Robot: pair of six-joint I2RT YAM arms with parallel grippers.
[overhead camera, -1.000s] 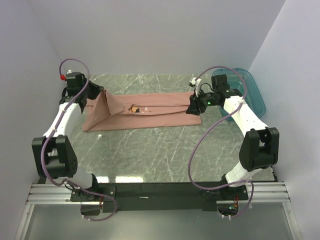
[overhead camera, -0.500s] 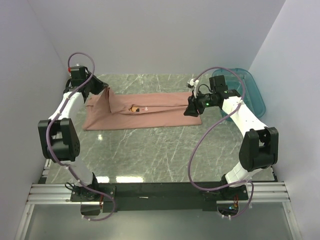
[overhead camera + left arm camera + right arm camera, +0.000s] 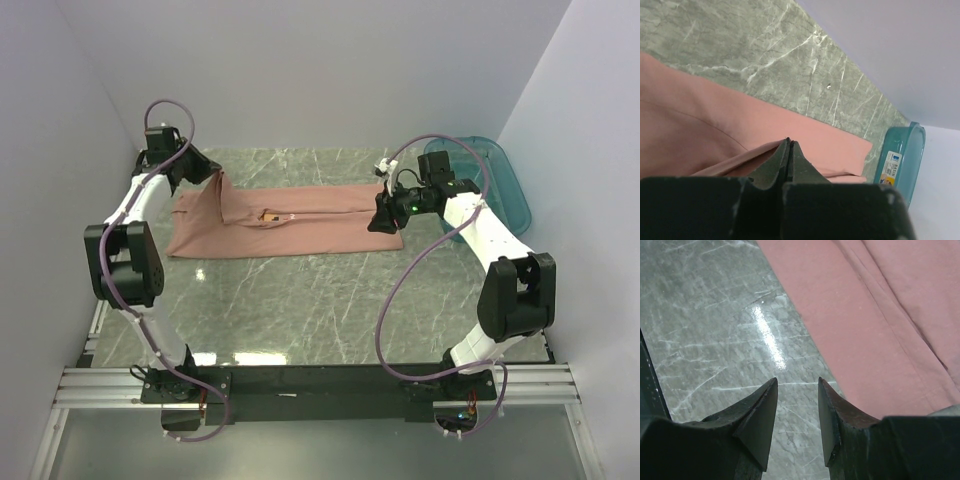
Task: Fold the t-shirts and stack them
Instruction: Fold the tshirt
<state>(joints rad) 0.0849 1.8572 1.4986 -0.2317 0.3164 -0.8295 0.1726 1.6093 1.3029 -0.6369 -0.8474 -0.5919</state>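
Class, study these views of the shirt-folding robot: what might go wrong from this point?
1. The left pincer grips the t-shirt only at its fingertips, so the raised corner may slip free.
2. The right pincer stands open over bare table beside the cloth's edge. Pulling left may drag the unpinned shirt and spoil the fold.

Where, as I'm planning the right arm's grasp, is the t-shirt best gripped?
Probably the t-shirt at its flat right end, near edge, from above with the open right gripper: that edge lies free on the table, while the left gripper pinches the raised left end.
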